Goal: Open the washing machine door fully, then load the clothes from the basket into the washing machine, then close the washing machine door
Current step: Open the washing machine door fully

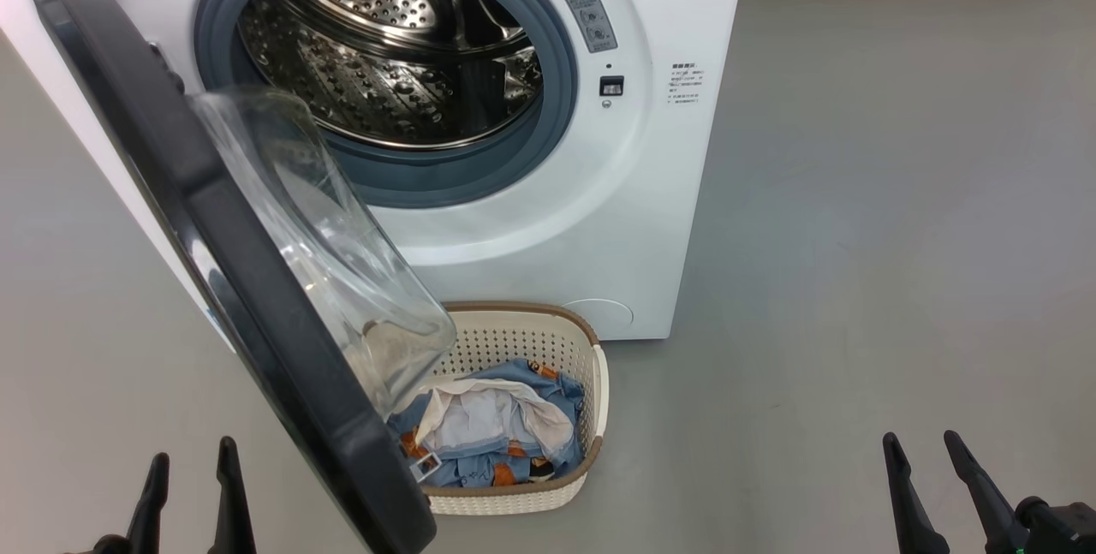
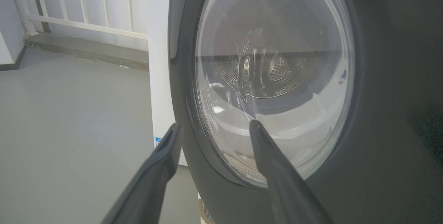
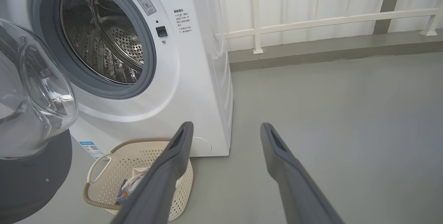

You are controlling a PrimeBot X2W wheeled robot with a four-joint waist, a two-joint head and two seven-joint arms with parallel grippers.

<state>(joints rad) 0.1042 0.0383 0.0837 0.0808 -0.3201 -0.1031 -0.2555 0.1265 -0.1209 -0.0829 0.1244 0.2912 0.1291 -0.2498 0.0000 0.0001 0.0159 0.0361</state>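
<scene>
The white washing machine [image 1: 548, 220] stands ahead with its steel drum [image 1: 394, 49] bare. Its black-rimmed door [image 1: 231, 263] with the glass bowl [image 1: 334, 254] hangs open to the left, jutting over the basket [image 1: 591, 366] on the floor. Blue printed and white clothes [image 1: 488, 425] lie in the basket. My left gripper [image 1: 190, 468] is open at the lower left, just outside the door, whose outer face [image 2: 277, 78] is close ahead in the left wrist view. My right gripper [image 1: 925, 460] is open at the lower right, over bare floor; the basket [image 3: 104, 172] shows beyond it.
Grey floor [image 1: 899, 237] stretches to the right of the machine. A white railing [image 3: 328, 19] and a low kerb run behind it. The open door's rim blocks the basket's left side.
</scene>
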